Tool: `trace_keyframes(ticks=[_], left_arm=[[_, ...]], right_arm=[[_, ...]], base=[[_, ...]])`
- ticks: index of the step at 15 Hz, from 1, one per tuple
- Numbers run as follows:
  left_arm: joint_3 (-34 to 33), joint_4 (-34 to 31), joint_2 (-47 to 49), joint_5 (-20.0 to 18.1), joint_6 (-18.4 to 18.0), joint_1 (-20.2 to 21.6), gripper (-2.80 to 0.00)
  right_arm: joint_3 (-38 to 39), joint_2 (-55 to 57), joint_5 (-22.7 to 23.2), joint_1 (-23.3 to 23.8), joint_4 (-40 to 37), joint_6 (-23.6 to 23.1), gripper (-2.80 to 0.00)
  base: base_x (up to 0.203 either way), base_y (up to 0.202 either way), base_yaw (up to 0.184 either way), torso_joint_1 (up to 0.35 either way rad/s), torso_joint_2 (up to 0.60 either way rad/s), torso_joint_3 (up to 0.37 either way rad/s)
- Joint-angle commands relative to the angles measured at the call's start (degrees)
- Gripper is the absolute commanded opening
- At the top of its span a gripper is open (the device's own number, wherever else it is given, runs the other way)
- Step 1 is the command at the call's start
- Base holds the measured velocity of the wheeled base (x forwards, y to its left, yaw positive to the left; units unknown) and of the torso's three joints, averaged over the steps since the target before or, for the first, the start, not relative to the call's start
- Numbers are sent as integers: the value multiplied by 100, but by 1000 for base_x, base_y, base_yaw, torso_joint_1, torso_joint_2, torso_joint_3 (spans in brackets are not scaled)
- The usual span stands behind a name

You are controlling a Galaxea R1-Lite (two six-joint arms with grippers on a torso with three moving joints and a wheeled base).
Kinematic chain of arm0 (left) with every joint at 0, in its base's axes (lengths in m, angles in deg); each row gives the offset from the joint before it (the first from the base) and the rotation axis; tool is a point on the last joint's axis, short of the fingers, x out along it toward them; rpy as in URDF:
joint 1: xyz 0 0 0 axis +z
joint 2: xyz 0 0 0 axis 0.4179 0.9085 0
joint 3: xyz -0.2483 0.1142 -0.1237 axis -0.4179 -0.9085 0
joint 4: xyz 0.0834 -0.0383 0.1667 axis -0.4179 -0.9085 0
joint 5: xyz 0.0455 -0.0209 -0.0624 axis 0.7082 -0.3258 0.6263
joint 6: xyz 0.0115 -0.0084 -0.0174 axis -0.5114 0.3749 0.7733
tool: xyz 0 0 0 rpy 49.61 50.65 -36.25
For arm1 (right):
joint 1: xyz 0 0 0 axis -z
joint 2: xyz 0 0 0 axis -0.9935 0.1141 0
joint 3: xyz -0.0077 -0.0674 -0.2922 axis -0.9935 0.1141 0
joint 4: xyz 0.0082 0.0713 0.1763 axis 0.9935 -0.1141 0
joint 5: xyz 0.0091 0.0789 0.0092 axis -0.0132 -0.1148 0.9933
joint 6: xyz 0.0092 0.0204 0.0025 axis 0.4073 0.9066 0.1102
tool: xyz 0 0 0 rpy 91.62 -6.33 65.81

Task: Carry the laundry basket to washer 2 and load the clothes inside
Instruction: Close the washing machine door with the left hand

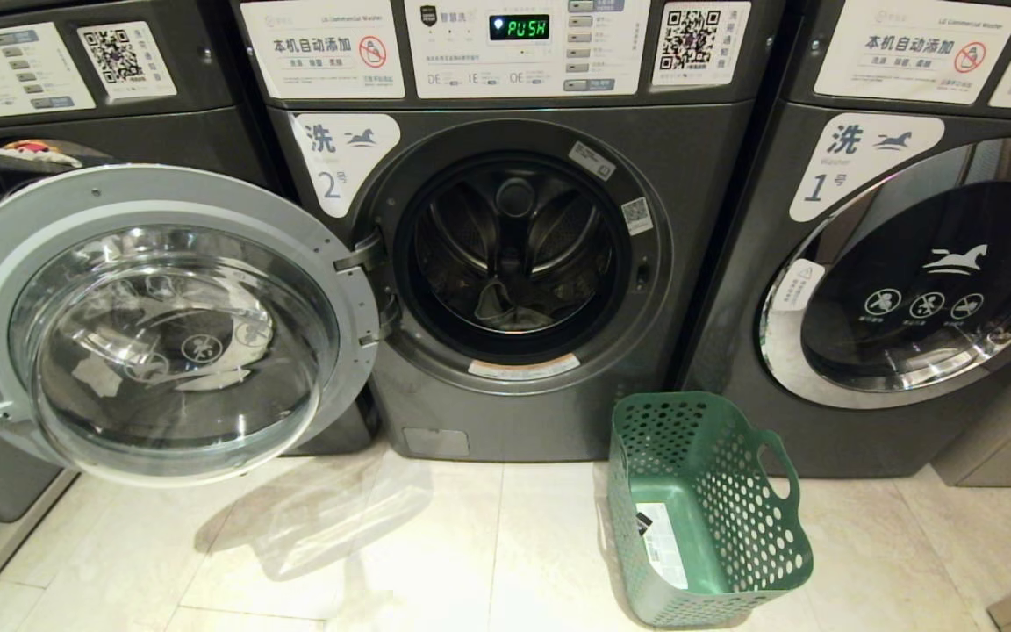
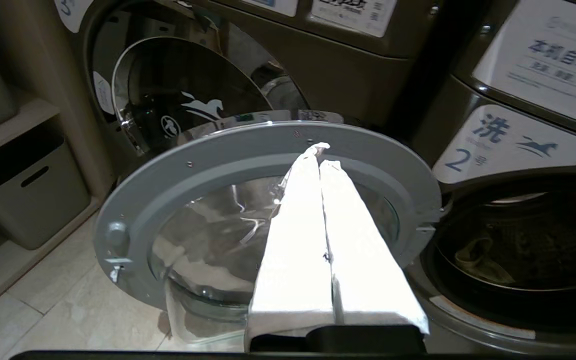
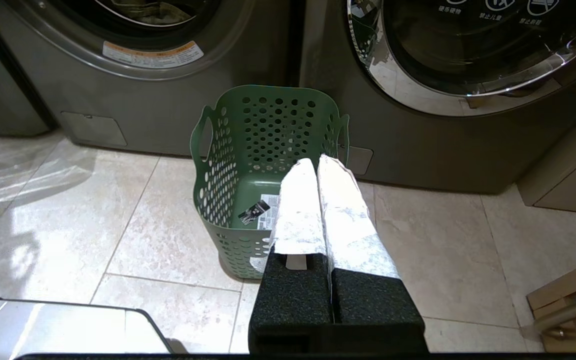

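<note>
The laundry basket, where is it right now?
In the head view the laundry basket stands empty on the floor tiles, right of centre, before the gap between washer 2 and the washer labelled 1.

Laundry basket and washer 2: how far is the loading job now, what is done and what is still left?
Mostly done, it seems. The laundry basket stands on the floor before washer 2 and holds nothing but its white sticker. The clothes lie inside the drum. In hand: the left gripper, jaws shut, is at the open washer door, perhaps to close it. The right gripper, also shut, holds nothing. Left: shutting that door.
</note>
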Motion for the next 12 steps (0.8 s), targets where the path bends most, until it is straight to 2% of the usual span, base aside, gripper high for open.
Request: trace_keyframes(ticks=[1,3,7,10,12], left_arm=[[308,14,798,-515,18,590,-280],[557,61,1252,-792,14,819,-280],[1512,227,2239,-880,67,855,-280],[1947,593,2830,-1163,606,823,-280],[2262,676,3223,-1400,702,856,-280]], right_arm=[[2,-1,8,2,-1,-44,-280],[2,-1,3,2,-1,-8,-280],[2,-1,7,2,-1,35,-280],[2,-1,7,2,-1,35,-280],[2,-1,-1,2,-10,44,-280]], base=[[0,0,0,0,0,0],[0,0,0,0,0,0],[0,0,0,0,0,0],[0,0,0,0,0,0],[0,0,0,0,0,0]])
